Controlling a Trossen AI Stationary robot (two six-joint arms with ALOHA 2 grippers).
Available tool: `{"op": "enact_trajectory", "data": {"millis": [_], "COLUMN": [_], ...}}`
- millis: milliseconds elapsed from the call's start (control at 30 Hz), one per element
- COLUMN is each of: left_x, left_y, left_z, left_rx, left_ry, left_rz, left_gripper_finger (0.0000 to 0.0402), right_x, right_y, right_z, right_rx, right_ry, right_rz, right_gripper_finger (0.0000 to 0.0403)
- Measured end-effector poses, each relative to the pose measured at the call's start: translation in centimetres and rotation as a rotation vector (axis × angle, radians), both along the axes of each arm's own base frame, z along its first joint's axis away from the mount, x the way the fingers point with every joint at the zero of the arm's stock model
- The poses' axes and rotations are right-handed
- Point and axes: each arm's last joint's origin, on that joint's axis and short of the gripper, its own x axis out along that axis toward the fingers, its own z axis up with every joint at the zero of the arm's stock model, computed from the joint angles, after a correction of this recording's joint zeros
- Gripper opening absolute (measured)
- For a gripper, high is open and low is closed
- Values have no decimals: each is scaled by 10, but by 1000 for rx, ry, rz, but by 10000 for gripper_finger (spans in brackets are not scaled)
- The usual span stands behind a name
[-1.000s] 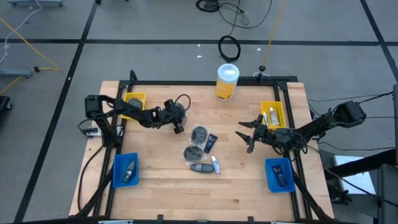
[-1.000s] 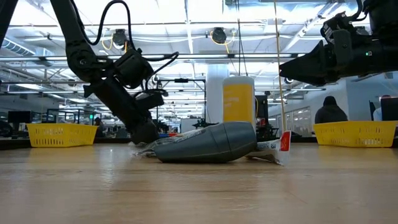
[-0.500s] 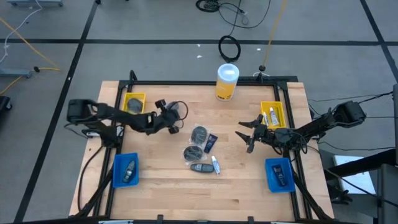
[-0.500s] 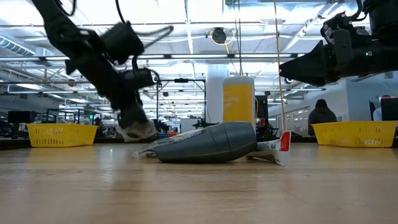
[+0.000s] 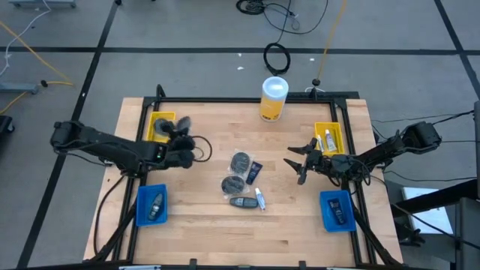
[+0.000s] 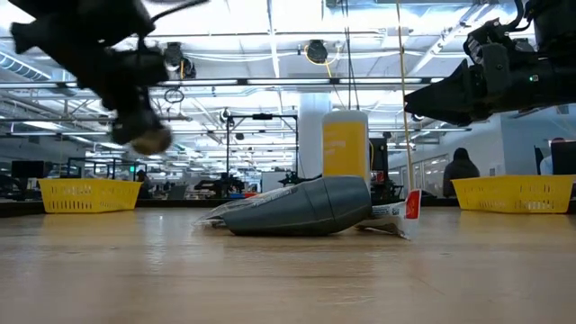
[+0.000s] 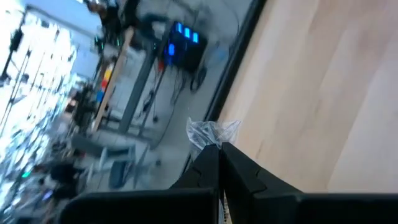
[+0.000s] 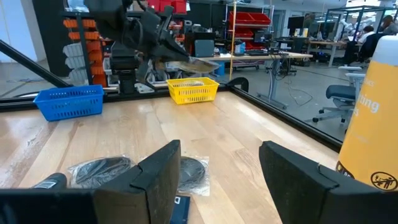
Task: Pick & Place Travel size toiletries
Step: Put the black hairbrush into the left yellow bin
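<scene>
Both arms matte black, jointed, with black cables looping alongside. Right gripper (image 8: 217,180): two broad, flat, angular black fingers (image 8: 161,177).

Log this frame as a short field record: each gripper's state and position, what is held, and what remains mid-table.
left gripper: shut on a round dark grey disc in clear wrap, raised near the left yellow basket
right gripper: open, empty, hovering right of centre
mid-table: two wrapped discs, dark grey oblong bottle, small white tube, dark blue sachet

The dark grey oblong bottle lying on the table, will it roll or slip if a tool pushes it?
The dark grey oblong bottle lies on its rounded side, so it would probably roll sideways. Its surface looks smooth, so perhaps slippery. Its tapered end may make it curve.
</scene>
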Motion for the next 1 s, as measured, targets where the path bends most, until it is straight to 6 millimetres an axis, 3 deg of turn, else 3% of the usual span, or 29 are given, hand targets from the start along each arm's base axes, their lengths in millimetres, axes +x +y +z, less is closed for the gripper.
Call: {"op": "enact_trajectory", "data": {"millis": [133,267,367,600,1000], "left_x": [-22,-21,-26,-31,-43], "left_y": [8,18,28,52,80], "left_z": [-1,6,-1,-3,-7], "left_rx": [-38,-49,-103,-236,-364], "left_ry": [44,54,161,181,190], "left_rz": [101,97,112,169,258], "left_gripper_finger": [5,15,14,3,53], "right_x": [0,0,0,0,0], "right_y": [0,0,0,0,0], "right_z": [0,0,0,0,0], "right_rx": [0,-1,0,0,0], "right_ry": [0,2,0,-1,-1], "right_rz": [0,0,0,0,0], "right_gripper_finger": [210,210,210,210,210]}}
